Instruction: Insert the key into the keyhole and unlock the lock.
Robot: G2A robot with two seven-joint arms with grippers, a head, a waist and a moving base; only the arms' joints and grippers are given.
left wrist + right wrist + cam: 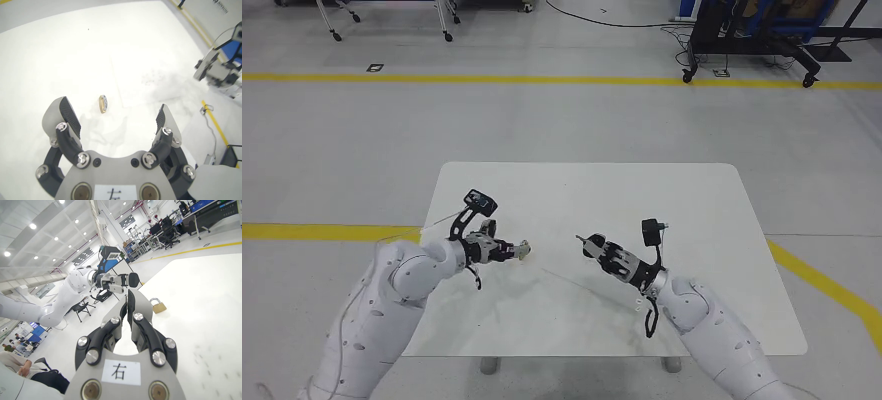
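Note:
A small brass padlock (pixel 524 248) with a silver shackle lies on the white table (pixel 692 200). My left gripper (pixel 113 111) hovers open just behind the padlock (pixel 103 104), which sits a little ahead of its fingertips and untouched. In the top view the left gripper (pixel 508 250) is at the table's left side. My right gripper (pixel 589 243) is held above the table's middle, pointing at the padlock (pixel 158 307). The right gripper (pixel 129 294) has its pads pressed together. A thin dark sliver, apparently the key (pixel 579 238), sticks out of its tip.
The table's far half and right side hold nothing. A yellow floor line (pixel 542 78) runs beyond the table. A black wheeled stand (pixel 752 45) and a cart are far back, off the table.

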